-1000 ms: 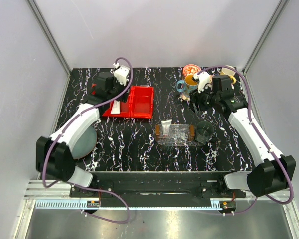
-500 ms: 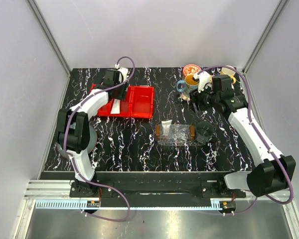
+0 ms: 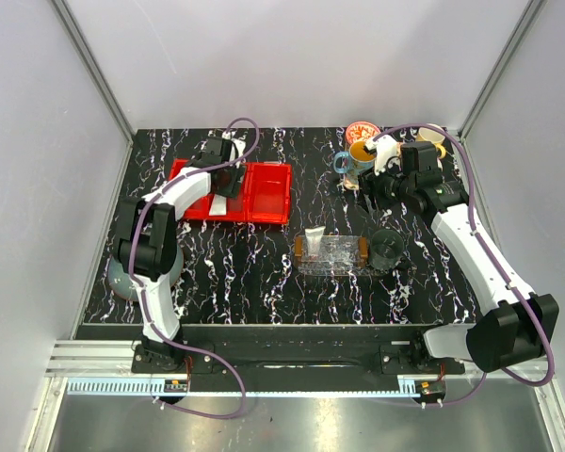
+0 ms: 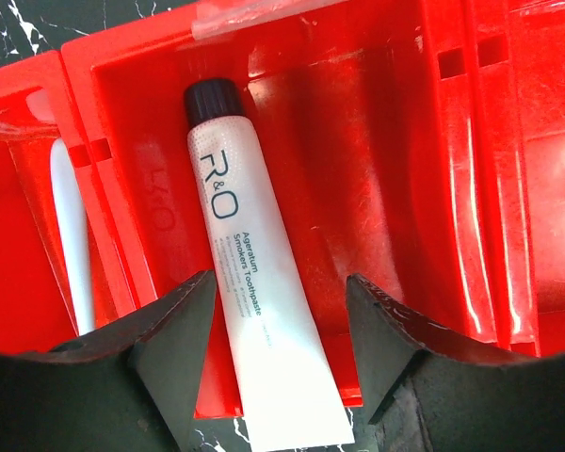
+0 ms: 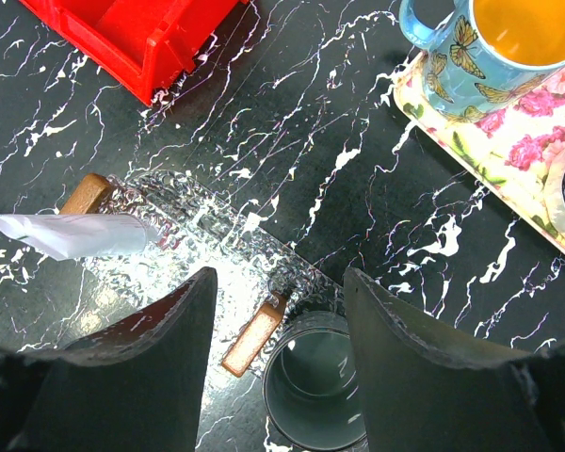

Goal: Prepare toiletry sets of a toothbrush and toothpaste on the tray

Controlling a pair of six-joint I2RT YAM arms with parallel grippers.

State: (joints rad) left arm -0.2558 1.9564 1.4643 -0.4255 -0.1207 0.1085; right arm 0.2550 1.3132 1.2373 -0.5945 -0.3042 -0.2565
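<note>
Shows left hand (image 4: 280,306) shifted over red bin (image 4: 395,188) since a second ago, released, toothpaste (image 4: 250,282) lying between its fingers (image 4: 174,339), printed "R&O Ageratum Smokers Toothpaste". Shows right hand (image 5: 278,282) unmoved, released, above tray (image 5: 252,341).

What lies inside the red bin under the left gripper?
A white toothpaste tube with a black cap lies in one compartment; a pale toothbrush in the next, its lower end hidden by the left gripper.

Bright even light, sharp focus, glare on the tray (image 5: 207,275) and red bin (image 4: 377,188).
</note>
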